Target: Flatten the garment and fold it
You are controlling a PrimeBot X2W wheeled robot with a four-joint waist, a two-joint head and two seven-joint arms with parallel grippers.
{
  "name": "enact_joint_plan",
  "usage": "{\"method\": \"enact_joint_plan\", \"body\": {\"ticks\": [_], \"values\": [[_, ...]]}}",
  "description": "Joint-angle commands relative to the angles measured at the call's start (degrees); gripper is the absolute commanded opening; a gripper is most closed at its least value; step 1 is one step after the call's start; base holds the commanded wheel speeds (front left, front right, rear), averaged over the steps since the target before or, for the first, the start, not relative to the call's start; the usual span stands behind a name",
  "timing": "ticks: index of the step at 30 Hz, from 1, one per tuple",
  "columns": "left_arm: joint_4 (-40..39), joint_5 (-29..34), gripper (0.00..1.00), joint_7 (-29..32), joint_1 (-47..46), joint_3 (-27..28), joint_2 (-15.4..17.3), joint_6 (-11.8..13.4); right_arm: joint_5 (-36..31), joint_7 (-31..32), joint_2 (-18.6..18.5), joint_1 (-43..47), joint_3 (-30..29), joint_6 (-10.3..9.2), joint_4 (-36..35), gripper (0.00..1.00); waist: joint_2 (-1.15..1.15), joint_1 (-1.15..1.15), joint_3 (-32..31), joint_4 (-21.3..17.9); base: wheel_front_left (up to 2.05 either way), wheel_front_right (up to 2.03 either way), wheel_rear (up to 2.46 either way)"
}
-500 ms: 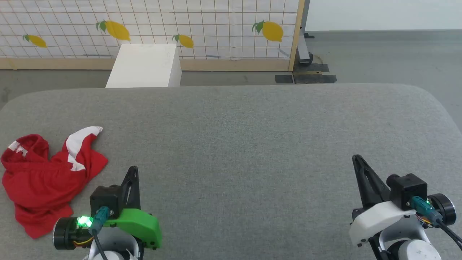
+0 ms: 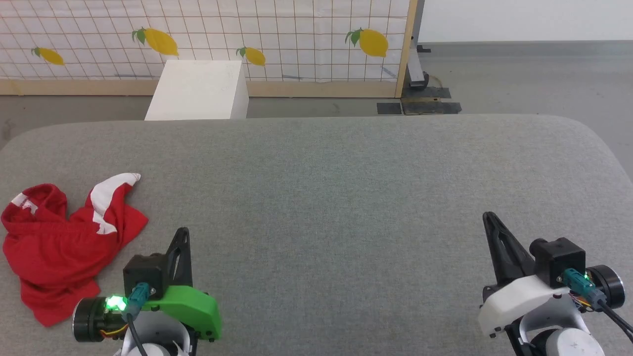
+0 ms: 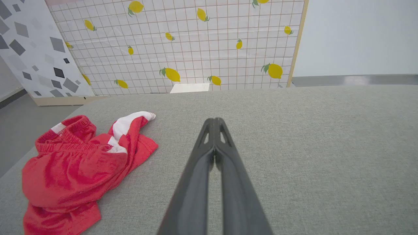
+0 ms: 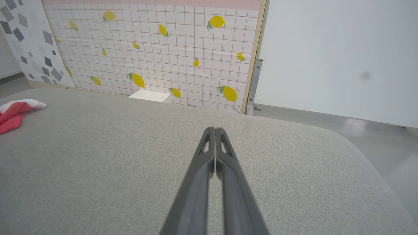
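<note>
The left gripper (image 2: 183, 232) was closed, its two dark fingers pressed together along their length and holding nothing. It hovered low over the near left part of the grey fabric-covered counter (image 2: 336, 188), fingers pointing away from the robot. The right gripper (image 2: 488, 216) was likewise closed and empty, its fingers meeting at a narrow tip over the near right part of the counter, well apart from the left one.

Just to the left of the left gripper, and not touching it, the garment (image 2: 54, 247) lay in a crumpled heap close to the counter's left edge. It was bright red, bunched and creased rather than spread flat. A white stripe (image 2: 106, 195) ran up a twisted fold that pointed toward the far side, and a small white label (image 2: 22, 201) showed on the gathered waistband at the heap's far left. In the right wrist view, a corner of the red and white cloth sat at the far left edge, well away from that gripper's fingers.

Beyond the counter's far edge stood a white box (image 2: 198, 91) on the grey floor (image 2: 519, 79), in front of a white gridded panel (image 2: 296, 29) printed with yellow lemons and framed in pale wood.
</note>
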Motion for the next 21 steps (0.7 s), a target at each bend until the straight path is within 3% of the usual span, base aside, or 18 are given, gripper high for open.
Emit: {"method": "enact_joint_plan", "body": {"ticks": [1,5,6,21], "values": [[0.15,0.59,0.0,0.08,-0.23,0.03,-0.28,0.41,-0.37,-0.41,-0.01,0.52,-0.08,-0.08,-0.02,0.0,0.53,0.0,0.0,0.0,0.0,0.0,0.0],[0.15,0.59,0.0,0.08,-0.23,0.03,-0.28,0.41,-0.37,-0.41,-0.01,0.52,-0.08,-0.08,-0.02,0.0,0.53,0.0,0.0,0.0,0.0,0.0,0.0],[0.0,0.0,1.0,0.0,0.0,-0.02,0.0,0.0,0.0,0.0,0.0,0.0,0.0,0.0,0.0,1.0,0.0,0.0,0.0,0.0,0.0,0.0,0.0],[0.72,-1.0,1.0,-1.46,0.35,-0.04,-0.02,0.02,2.36,-1.44,0.0,0.72,-0.56,-0.01,1.46,1.0,0.05,0.0,0.01,0.14,0.0,0.0,0.0]]}}
